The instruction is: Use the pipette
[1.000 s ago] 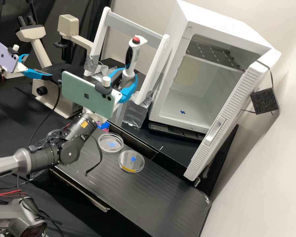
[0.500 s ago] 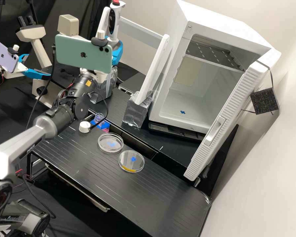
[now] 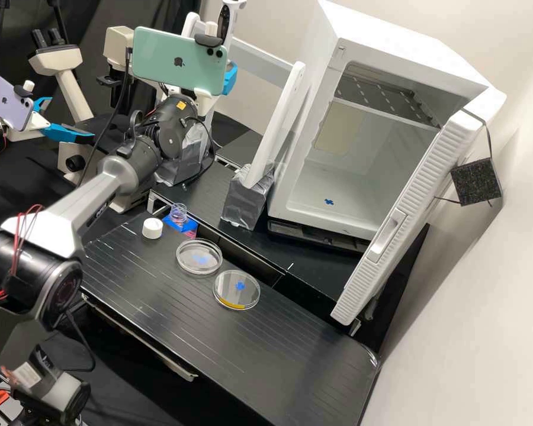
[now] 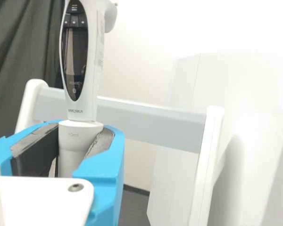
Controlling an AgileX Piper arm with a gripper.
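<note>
Black tabletop, pale wall behind; pipette held up by the gripper.
Pipette roughly upright, barrel pinched by the blue pincer below the display. White stand beyond, gap hard to judge: a sideways swing could knock the handle on the crossbar. Smooth barrel may twist if the squeeze is weak. Two dishes close together; a skewed approach could miss them.

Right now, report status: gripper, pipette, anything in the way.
Gripper shut on pipette. Pipette raised, roughly upright. White stand beyond it, crossbar behind pipette in wrist view; possible snag going forward.
</note>
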